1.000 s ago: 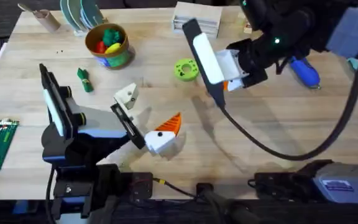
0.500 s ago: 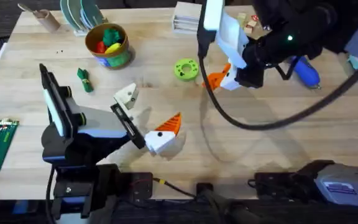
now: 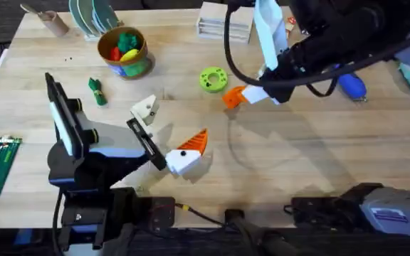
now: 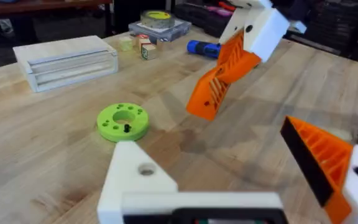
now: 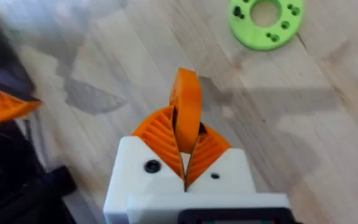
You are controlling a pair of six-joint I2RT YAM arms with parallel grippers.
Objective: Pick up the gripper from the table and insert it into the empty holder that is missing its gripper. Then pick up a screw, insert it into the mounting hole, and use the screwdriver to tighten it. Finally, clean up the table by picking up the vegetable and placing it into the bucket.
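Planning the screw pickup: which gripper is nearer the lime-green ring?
Right. The right gripper hovers just beside the lime-green ring, clamping the orange gripper piece; the left gripper sits farther off, nearer the bases.

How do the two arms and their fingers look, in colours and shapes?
Both arms are black with white housings. The right gripper has white blocks carrying orange ribbed fingers, and a black cable loops from that arm. The left gripper has white wedge blocks, one bearing an orange ribbed pad.

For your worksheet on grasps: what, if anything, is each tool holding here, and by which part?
The right tool pinches the orange gripper piece by its lower end, its tip sticking out beyond the pads. The left tool is open and holds nothing.
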